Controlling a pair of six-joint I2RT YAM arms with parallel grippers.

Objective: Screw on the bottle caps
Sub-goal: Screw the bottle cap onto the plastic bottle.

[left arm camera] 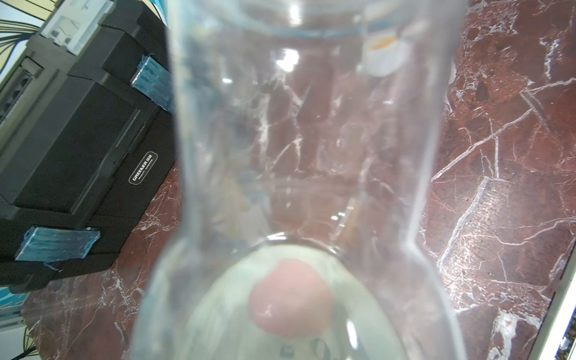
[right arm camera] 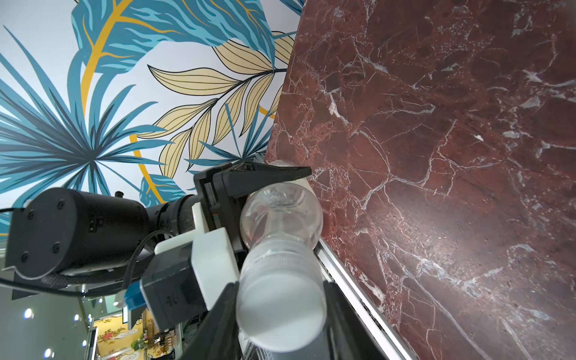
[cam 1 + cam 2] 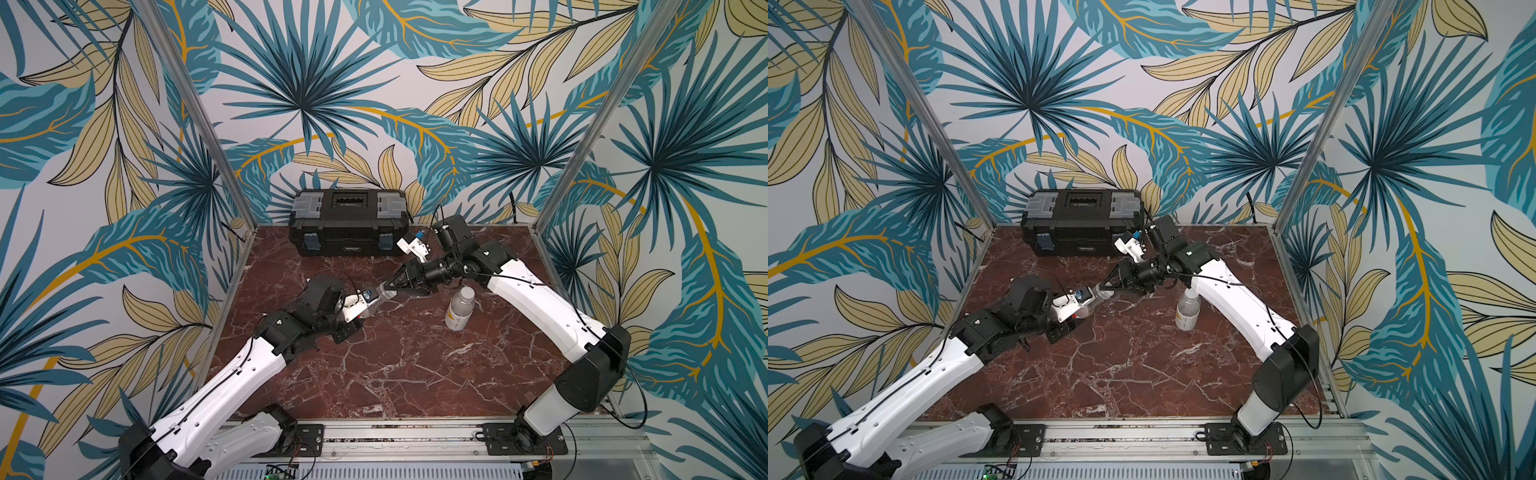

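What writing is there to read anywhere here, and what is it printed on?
"GREENER": badge on the front of the black toolbox.
Smaller line under it: too small to read.
Print on the held bottle's label: blurred, unreadable.
Standing bottle's label: too small to read.

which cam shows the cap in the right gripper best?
Right wrist: the cap fills the foreground, at the neck of the bottle, held by the right gripper. Both top views show only a small pale bit there. Left wrist shows just the bottle body, no clear cap.
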